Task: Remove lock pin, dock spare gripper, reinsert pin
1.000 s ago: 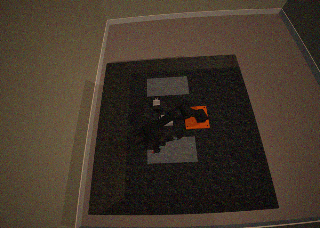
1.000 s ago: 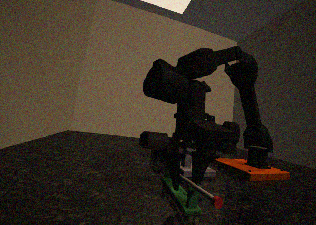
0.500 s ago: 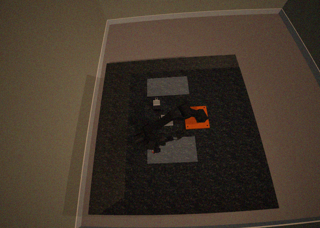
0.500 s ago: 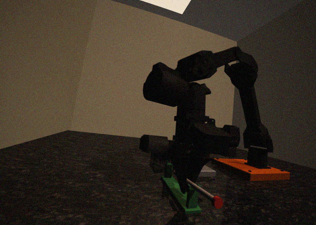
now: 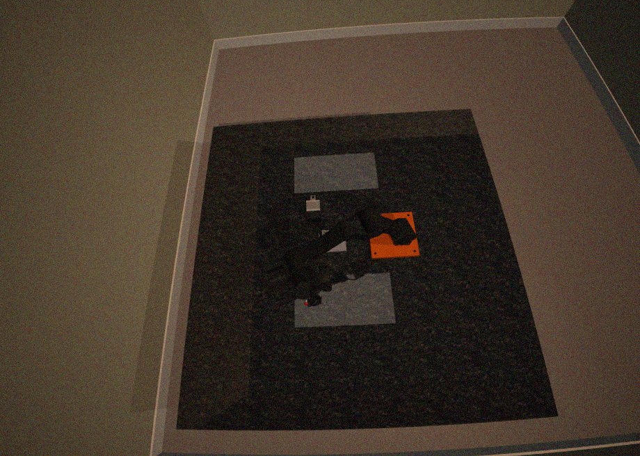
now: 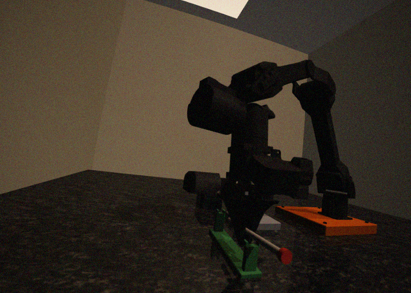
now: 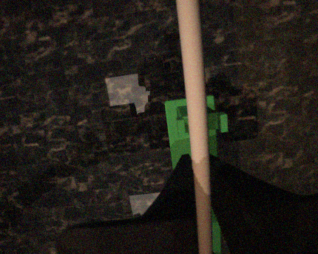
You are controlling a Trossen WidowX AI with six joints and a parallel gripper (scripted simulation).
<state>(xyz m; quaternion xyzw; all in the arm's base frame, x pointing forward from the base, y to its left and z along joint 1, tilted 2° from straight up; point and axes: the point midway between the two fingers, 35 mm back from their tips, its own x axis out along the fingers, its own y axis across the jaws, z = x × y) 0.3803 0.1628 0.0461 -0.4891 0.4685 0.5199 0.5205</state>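
The lock pin (image 6: 262,240) (image 7: 192,92) (image 5: 306,303) is a pale rod with a red knob (image 6: 285,255). It runs along a green cradle (image 6: 232,250) (image 7: 176,142) on the dark mat. My gripper (image 6: 244,232) (image 7: 194,160) (image 5: 312,296) points straight down and is shut on the rod's middle. I cannot tell whether the rod still touches the cradle. The spare gripper (image 5: 312,204) is a small pale block near the far grey patch. The mount's pale base (image 6: 269,222) (image 5: 337,245) peeks out behind my arm; its socket is hidden.
The arm stands on an orange base plate (image 5: 400,249) (image 6: 332,225). Two light grey rectangles (image 5: 336,172) (image 5: 362,301) are marked on the dark mat (image 5: 439,337). A low white rim (image 5: 206,94) borders the floor.
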